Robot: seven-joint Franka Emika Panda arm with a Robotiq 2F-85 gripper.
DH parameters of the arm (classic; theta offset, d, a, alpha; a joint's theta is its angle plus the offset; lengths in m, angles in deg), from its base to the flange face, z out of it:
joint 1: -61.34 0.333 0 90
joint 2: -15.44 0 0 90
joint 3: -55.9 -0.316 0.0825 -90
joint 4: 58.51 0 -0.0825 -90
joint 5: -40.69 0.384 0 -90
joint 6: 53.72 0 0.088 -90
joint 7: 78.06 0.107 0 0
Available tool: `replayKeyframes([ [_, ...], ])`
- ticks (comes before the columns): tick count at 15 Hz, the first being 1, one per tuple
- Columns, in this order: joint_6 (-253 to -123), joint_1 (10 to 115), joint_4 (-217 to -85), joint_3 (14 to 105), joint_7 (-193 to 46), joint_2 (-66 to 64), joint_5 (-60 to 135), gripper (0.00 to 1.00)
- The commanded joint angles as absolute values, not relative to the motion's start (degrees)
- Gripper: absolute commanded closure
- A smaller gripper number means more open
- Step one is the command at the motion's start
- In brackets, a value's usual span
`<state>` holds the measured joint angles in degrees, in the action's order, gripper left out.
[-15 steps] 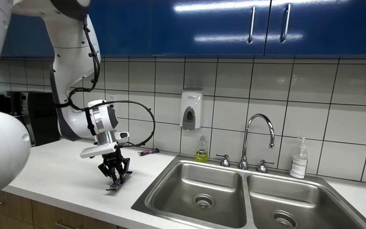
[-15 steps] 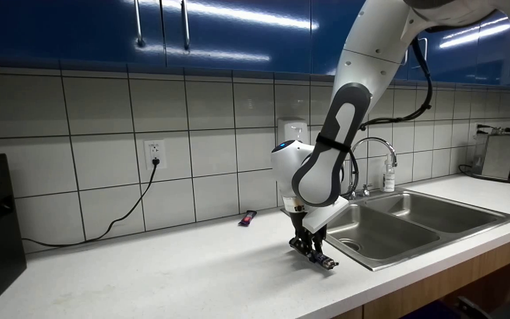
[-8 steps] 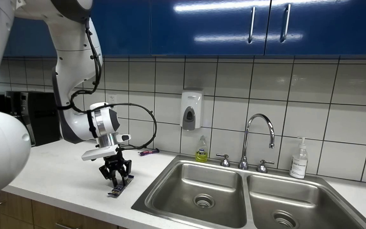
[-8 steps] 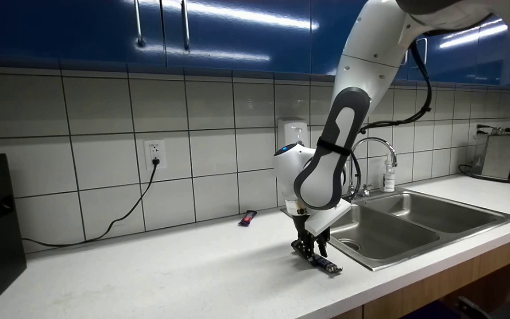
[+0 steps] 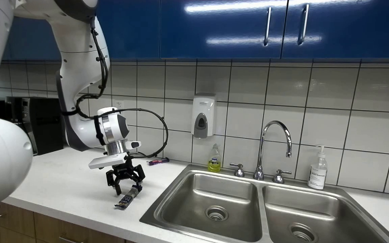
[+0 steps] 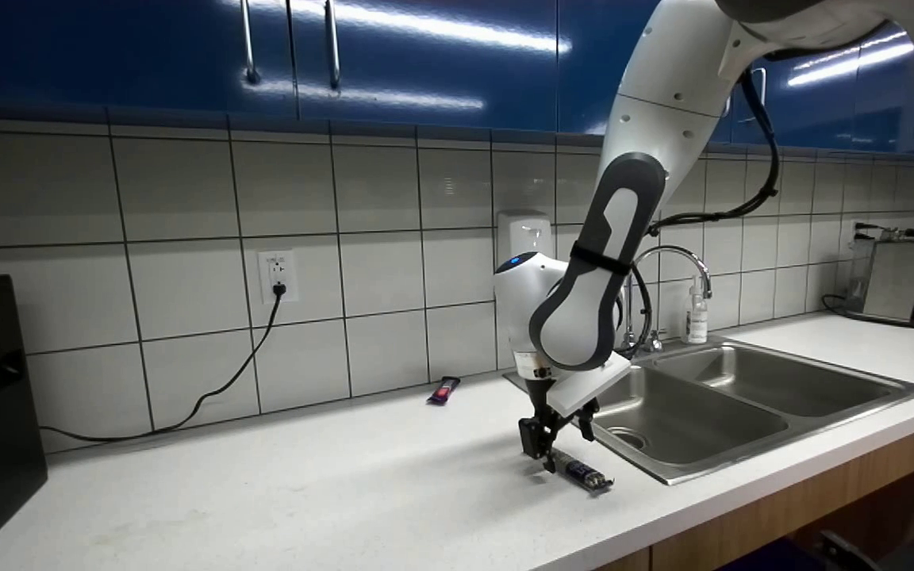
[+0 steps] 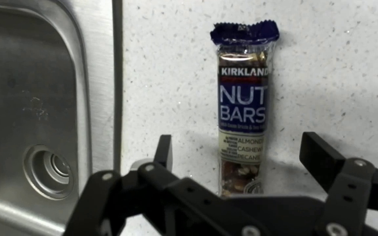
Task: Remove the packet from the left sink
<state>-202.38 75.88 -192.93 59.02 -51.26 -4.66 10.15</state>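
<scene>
Nearest in an exterior view, wooden drawer fronts stand beneath the white table, and the robot's white arm bends over it. At the end of the arm, the tool points down low over the table, its two fingers spread well apart; in the wrist view the packet shows in the space between them. The packet lies flat on the table, outside the left sink and near its rim. Its label reads KIRKLAND NUT BARS, the crimped end is dark blue, and nuts show through clear film; in the wrist view the tool hides its lower end. In both exterior views a finger overlaps one end of the packet; whether they touch cannot be told.

Next comes the left sink, a steel basin with a round drain, then, across a metal divider, the right sink. Farther back on the table, a dark wrapper with a red patch lies near the tiled wall. Along the back edge of the steel rim stand a clear bottle of yellow liquid, a curved faucet between two handles, and a pump bottle. The wall bears a white dispenser and, in an exterior view, an outlet with a black plug in it. Blue cupboards hang above the tiles.
</scene>
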Motion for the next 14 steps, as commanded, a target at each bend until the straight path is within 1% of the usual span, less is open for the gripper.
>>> replayKeyframes([
  [1,-204.17,75.63,-197.29,59.53,-50.27,1.42,11.57,0.0],
  [7,-210.24,72.26,-205.76,58.59,-50.95,10.61,22.64,0.0],
  [10,-210.17,71.02,-209.33,59.09,-51.87,15.19,19.86,0.0],
  [14,-207.89,68.35,-213.52,57.57,-59.76,20.62,19.61,0.0],
])
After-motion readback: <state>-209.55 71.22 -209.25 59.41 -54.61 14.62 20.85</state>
